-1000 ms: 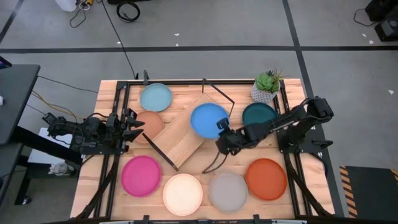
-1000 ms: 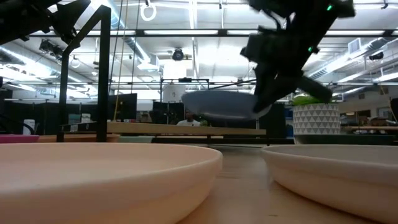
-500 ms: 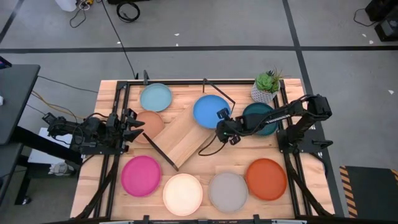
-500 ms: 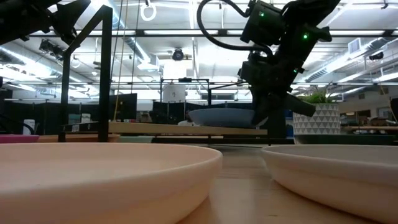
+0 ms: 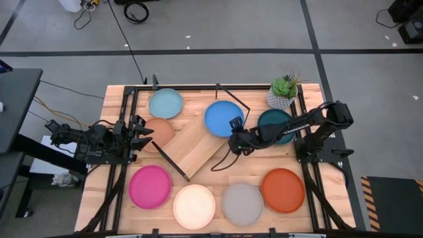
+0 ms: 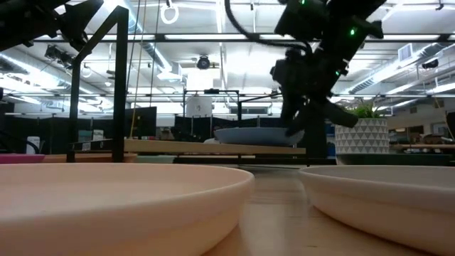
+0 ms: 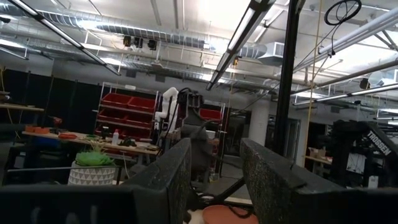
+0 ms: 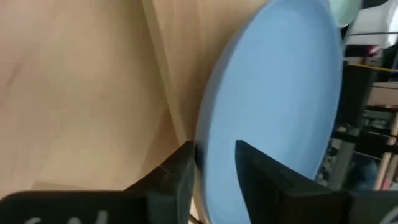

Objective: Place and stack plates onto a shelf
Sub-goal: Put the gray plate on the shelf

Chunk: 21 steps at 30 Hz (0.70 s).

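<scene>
The blue plate (image 5: 223,119) lies flat on the far right end of the shelf (image 5: 195,144), a light wood board on black wire legs set slantwise on the table. In the low view the blue plate (image 6: 252,135) rests level on the shelf (image 6: 185,148). My right gripper (image 5: 233,137) is open at the plate's near right rim. In its wrist view my right gripper (image 8: 214,155) has one finger on either side of the blue plate's rim (image 8: 200,143). My left gripper (image 5: 144,135) waits open at the left, beside the tan plate (image 5: 160,132).
On the table lie a light blue plate (image 5: 165,103), a dark teal plate (image 5: 277,122), a pink plate (image 5: 150,186), a cream plate (image 5: 194,206), a grey plate (image 5: 242,203) and an orange plate (image 5: 283,190). A potted plant (image 5: 284,92) stands at the far right corner.
My right gripper has carried the blue plate toward the table's far edge and down. The plate hung tilted above the shelf a second ago and now lies level on the shelf's far right end.
</scene>
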### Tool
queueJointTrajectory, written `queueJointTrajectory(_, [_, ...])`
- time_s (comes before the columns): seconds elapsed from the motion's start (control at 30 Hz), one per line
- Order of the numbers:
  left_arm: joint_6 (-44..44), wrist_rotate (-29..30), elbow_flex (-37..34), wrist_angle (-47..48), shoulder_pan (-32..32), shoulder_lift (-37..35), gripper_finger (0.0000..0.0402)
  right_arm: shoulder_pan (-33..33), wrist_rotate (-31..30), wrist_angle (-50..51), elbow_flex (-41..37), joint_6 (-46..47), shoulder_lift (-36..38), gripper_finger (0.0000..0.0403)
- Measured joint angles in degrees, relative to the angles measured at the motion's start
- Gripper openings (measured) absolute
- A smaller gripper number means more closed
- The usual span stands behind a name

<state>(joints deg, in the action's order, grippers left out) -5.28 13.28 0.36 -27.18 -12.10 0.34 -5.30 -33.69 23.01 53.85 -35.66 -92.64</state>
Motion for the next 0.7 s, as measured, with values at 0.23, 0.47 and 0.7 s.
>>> queueJointTrajectory(0.23, [0.02, 0.00, 0.02, -0.01, 0.00, 0.00, 0.0146, -7.15, 2.97, 8.72, 5.85, 13.65, 0.00, 0.0161])
queueJointTrajectory(0.47, [0.02, 0.00, 0.00, 0.00, 0.01, 0.02, 0.0146, -16.81, 28.99, 6.73, 7.32, 31.95, 0.00, 0.0167])
queueJointTrajectory(0.7, [0.06, 0.00, 0.00, 0.00, 0.01, 0.00, 0.0146, -29.71, 30.23, -3.01, 3.11, 37.60, 0.00, 0.0167])
